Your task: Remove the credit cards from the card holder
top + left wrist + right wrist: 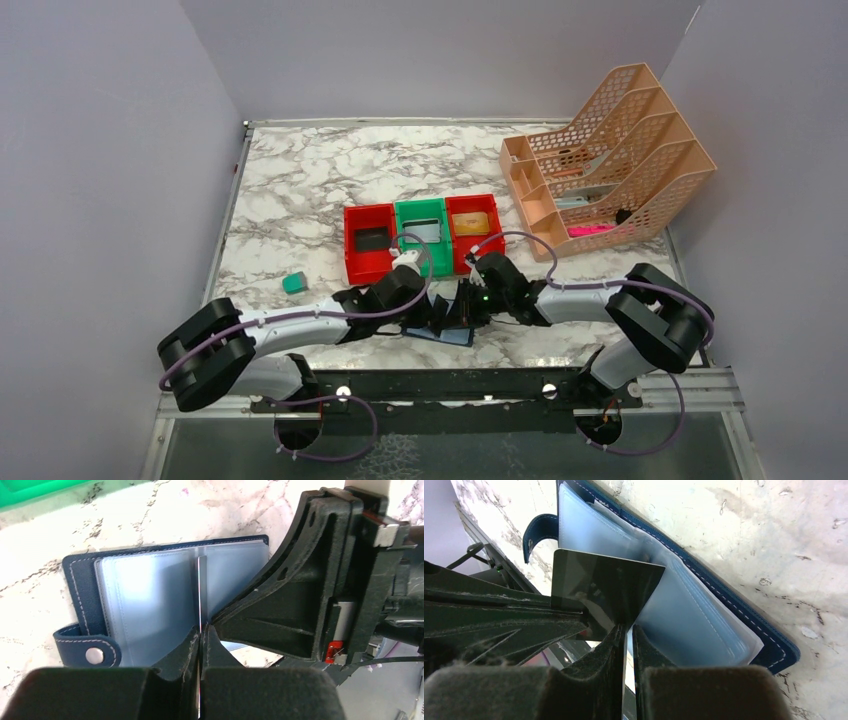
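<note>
Left gripper (200,632) was clamped shut on a card (200,590), edge-on to its own camera, so there we read only a thin line rising from the holder (80,580). The holder lay open at the bench's (300,190) near edge, about midway along it, snap tab flopped out. Right gripper (626,630) had its fingers nearly together, seemingly nipping a pale sleeve leaf, we judged to steady the holder while the card slid free. Its camera gave us the card's broad dark face. The top view alone gave us three bins (420,203) behind, each with something card-sized inside.
</note>
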`<action>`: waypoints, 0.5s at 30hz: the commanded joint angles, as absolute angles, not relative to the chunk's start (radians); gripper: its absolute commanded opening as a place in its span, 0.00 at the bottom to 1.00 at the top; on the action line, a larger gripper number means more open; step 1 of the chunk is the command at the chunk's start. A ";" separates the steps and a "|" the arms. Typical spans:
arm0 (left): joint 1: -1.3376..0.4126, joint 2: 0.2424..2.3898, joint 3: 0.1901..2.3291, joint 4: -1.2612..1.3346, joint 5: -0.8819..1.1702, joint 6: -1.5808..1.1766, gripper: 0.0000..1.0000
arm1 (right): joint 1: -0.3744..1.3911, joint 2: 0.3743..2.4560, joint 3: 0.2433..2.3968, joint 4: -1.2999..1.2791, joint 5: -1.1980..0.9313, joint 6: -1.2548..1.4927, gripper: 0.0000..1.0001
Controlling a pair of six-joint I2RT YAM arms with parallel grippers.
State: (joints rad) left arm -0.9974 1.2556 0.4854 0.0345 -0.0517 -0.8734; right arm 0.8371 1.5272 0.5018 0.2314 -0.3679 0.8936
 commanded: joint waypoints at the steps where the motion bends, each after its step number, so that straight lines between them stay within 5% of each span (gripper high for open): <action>1: -1.003 1.282 0.539 -0.005 -0.024 -0.804 0.00 | 0.838 1.514 0.509 0.130 -0.310 0.873 0.15; 15: -1.004 1.277 0.678 -0.142 -0.091 -0.617 0.00 | 0.837 1.269 0.505 0.057 -0.195 0.772 0.23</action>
State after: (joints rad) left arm -0.9974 1.2942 0.6212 -0.0978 -0.0540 -0.7181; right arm 0.8371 1.3624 0.5045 0.1101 -0.2966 0.8200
